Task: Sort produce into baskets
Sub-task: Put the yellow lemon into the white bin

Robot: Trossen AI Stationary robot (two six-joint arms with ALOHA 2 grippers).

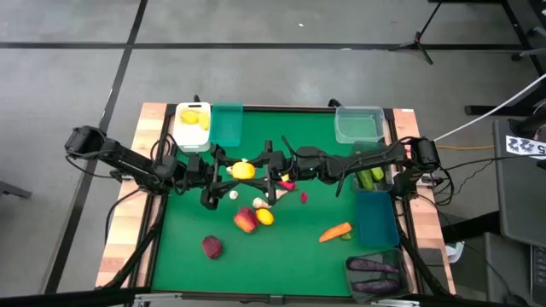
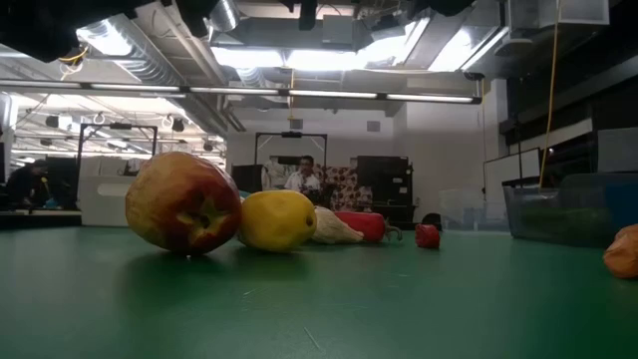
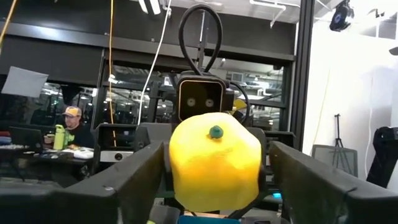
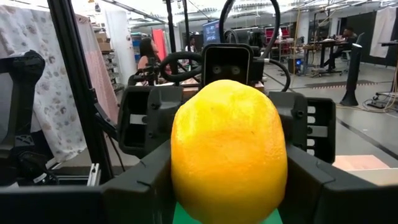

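1. Green cloth covers the table (image 1: 281,264), and a big workshop room with a person sitting at a desk shows behind it.
2. One lemon (image 1: 243,170) hangs in the air just off the middle of the table, toward 10 o'clock.
3. The right gripper (image 1: 256,167) reaches in from 3 o'clock. Its jaws are clamped on the lemon.
4. The left gripper (image 1: 232,170) comes from 9 o'clock. Its jaws sit on both sides of the same lemon but are apart, with a small gap on one side.
5. This looks like passing the lemon from one arm to the other.
6. The white basket (image 1: 192,145) at 11 o'clock already has lemons in it, so that is likely where this one goes.
7. If the right jaws let go before the left jaws squeeze, the round, smooth lemon could slip out.
8. It could then fall, hit the garlic (image 1: 260,203) and apple (image 1: 246,222) toward 6 o'clock, and roll away.
9. Both arms are very close, so they could bump.
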